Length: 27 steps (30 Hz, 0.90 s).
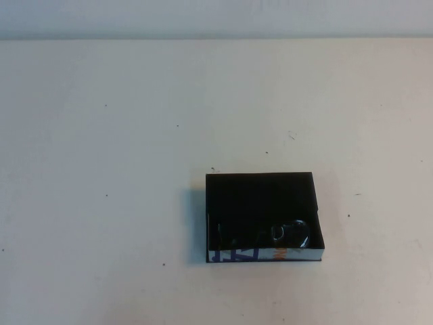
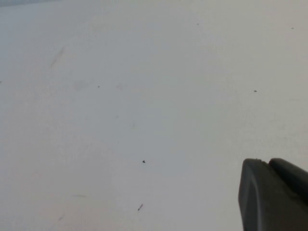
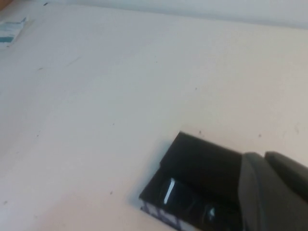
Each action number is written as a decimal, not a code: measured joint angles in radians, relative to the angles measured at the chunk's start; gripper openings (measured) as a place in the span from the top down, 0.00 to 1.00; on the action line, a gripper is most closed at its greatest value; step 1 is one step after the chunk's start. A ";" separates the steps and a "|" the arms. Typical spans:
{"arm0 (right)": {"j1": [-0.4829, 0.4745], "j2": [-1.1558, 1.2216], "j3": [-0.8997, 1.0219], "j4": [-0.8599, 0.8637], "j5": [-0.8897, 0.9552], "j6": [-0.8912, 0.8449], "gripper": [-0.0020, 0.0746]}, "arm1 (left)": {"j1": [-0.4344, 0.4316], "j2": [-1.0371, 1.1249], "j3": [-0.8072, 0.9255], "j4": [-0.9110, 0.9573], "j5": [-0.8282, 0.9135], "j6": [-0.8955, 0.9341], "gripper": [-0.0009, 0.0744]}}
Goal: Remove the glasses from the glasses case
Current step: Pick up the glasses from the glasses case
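The glasses case [image 1: 260,196] is an open flat black box on the white table, right of centre and towards the front. Its near side wall [image 1: 264,255] is white with blue and orange print. The black glasses [image 1: 287,234] lie inside along that near wall, one lens glinting. Neither arm shows in the high view. My right gripper [image 3: 263,155] is shut and empty, hovering beside the case [image 3: 202,159], with the glasses [image 3: 179,196] visible inside. My left gripper [image 2: 267,161] is shut and empty over bare table, away from the case.
The white table [image 1: 101,169] carries small dark specks. Its far edge meets a pale wall [image 1: 216,17]. A small blue-and-white item [image 3: 12,29] lies at a far corner in the right wrist view.
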 joint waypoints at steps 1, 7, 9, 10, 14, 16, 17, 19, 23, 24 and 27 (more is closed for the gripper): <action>0.000 0.050 -0.038 0.003 0.000 -0.013 1.00 | 0.000 0.000 0.000 0.000 0.000 0.000 0.99; 0.000 0.324 -0.313 -0.001 0.203 -0.160 1.00 | 0.000 0.000 0.000 0.000 0.000 0.000 0.99; 0.000 0.424 -0.403 -0.028 0.321 -0.237 1.00 | 0.000 0.000 0.000 0.000 0.000 0.000 0.99; 0.002 0.471 -0.437 -0.048 0.354 -0.257 1.00 | 0.000 0.000 0.000 0.000 0.000 0.000 0.99; 0.057 0.626 -0.585 -0.157 0.412 -0.290 1.00 | 0.000 0.000 0.000 0.000 0.000 0.000 0.99; 0.111 0.685 -0.637 -0.235 0.417 -0.292 1.00 | 0.000 0.000 0.000 0.000 0.000 0.000 0.99; 0.147 0.713 -0.653 -0.287 0.419 -0.294 1.00 | 0.000 0.000 0.000 0.000 0.000 0.000 0.99; 0.226 0.765 -0.671 -0.392 0.423 -0.296 1.00 | 0.000 0.000 0.000 0.000 0.000 0.000 0.99; 0.350 0.857 -0.674 -0.582 0.394 -0.257 1.00 | 0.000 0.000 0.000 0.000 0.000 0.000 0.99; 0.374 0.882 -0.674 -0.614 0.382 -0.246 1.00 | 0.000 0.000 0.000 0.000 0.000 0.000 0.99; 0.428 0.951 -0.674 -0.676 0.358 -0.232 1.00 | 0.000 0.000 0.000 0.000 0.000 0.000 0.99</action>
